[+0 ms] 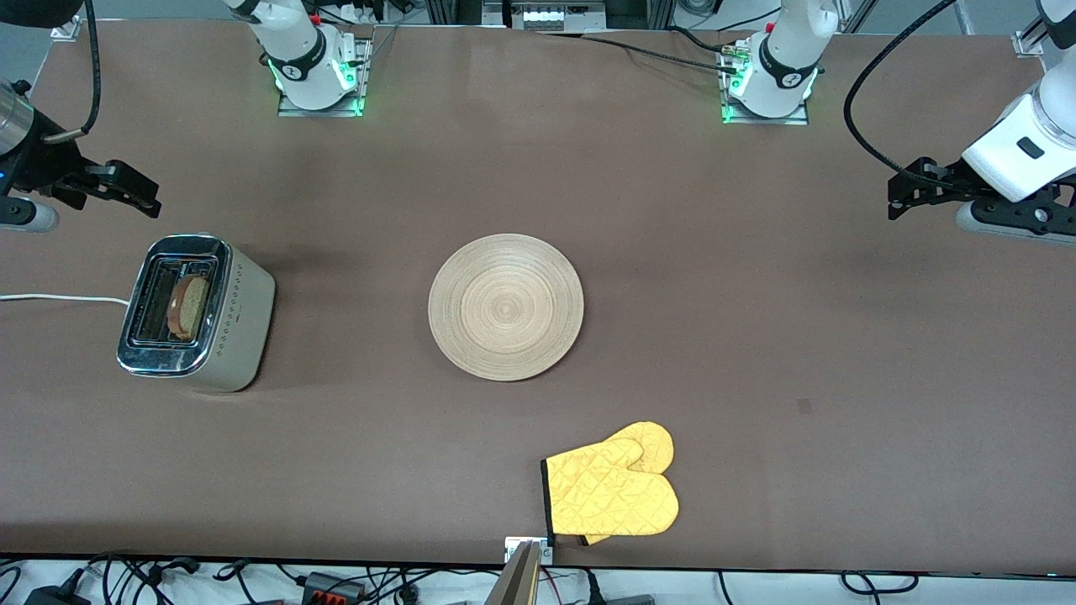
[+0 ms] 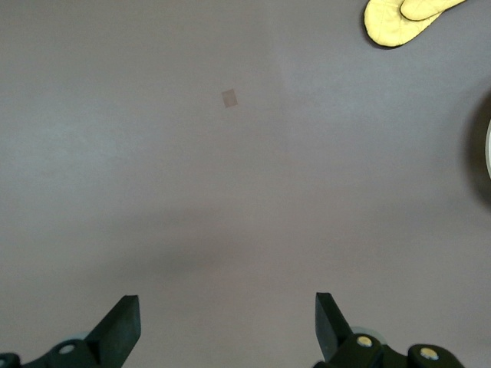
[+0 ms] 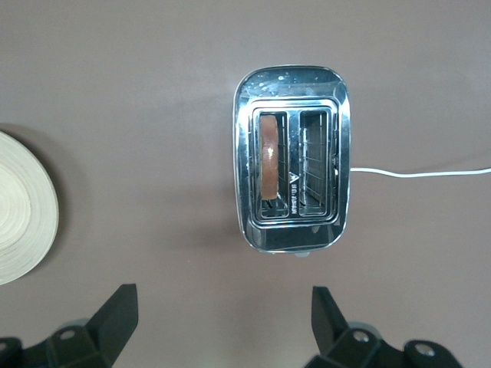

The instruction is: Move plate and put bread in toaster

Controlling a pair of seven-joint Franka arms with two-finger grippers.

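Note:
The toaster [image 1: 244, 323] stands toward the right arm's end of the table, and the right wrist view shows its chrome top [image 3: 291, 88]. The bread [image 1: 188, 307] stands upright in the slot on the plate's side, its crust edge showing [image 3: 269, 157]. The bamboo plate [image 1: 505, 307] lies bare at the table's middle, with its edge in the right wrist view [image 3: 19, 207]. My right gripper [image 1: 143, 195] is open and empty over the table beside the toaster [image 3: 222, 310]. My left gripper [image 1: 904, 192] is open and empty over bare table at the left arm's end [image 2: 228, 318].
A yellow oven mitt [image 1: 614, 491] lies near the table's front edge, nearer to the camera than the plate; it also shows in the left wrist view [image 2: 399, 15]. The toaster's white cord [image 1: 59, 297] runs off the right arm's end of the table.

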